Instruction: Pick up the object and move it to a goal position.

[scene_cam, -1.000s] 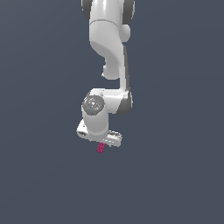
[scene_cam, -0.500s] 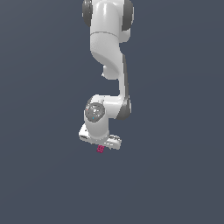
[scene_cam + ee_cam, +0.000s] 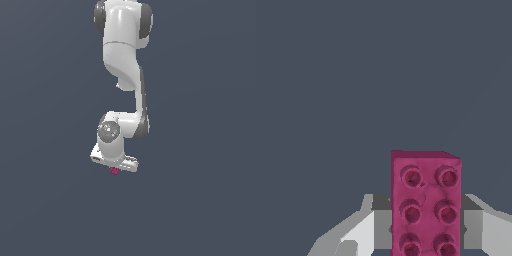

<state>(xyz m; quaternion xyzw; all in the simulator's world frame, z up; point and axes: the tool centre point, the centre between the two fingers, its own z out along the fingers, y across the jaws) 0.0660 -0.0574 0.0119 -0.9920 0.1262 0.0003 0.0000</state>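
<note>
The object [image 3: 114, 171] is a tiny magenta-pink block that peeks out just under the white hand of my arm in the exterior view. The wrist view shows the object [image 3: 426, 200] close up as a studded pink brick, standing lengthwise between my fingers. My gripper [image 3: 426, 245] is shut on it, with one grey pad [image 3: 382, 227] against one long side and the other pad against the opposite side. In the exterior view my gripper [image 3: 115, 169] is mostly hidden by the hand and only the block's lower edge shows.
A plain dark blue-grey surface [image 3: 200, 210] fills both views. The white arm [image 3: 122, 60] reaches down from the top of the exterior view to the hand.
The hand has come down over the block, so less of the pink block shows below it now. The block itself has stayed in about the same place.
</note>
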